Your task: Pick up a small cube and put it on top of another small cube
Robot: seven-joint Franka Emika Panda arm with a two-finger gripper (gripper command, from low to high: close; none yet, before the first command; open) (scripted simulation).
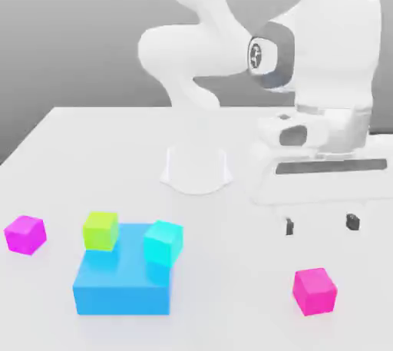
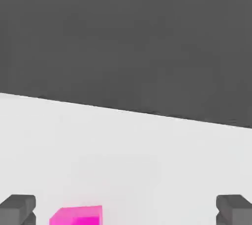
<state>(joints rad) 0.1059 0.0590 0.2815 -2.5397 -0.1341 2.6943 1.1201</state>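
Fingers (image 1: 321,224) stand apart, empty. Pink cube (image 1: 314,291): looks light, rigid, probably smooth; best gripped mid-height across opposite side faces.Shows fingers (image 1: 321,224) apart, gripping nothing. Judged light, stiff and perhaps slippery, going by the pink cube (image 1: 314,291); best grasped mid-height across opposite faces.

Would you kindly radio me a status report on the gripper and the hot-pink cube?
Gripper open, empty, above the table. Hot-pink cube on the table, not yet grasped. Nothing seen between them.

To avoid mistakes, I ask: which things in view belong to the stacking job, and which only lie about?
Job: gripper, likely pink cube, plus magenta cube, green cube or cyan cube; unclear which.
Lying about: blue block, other two cubes.
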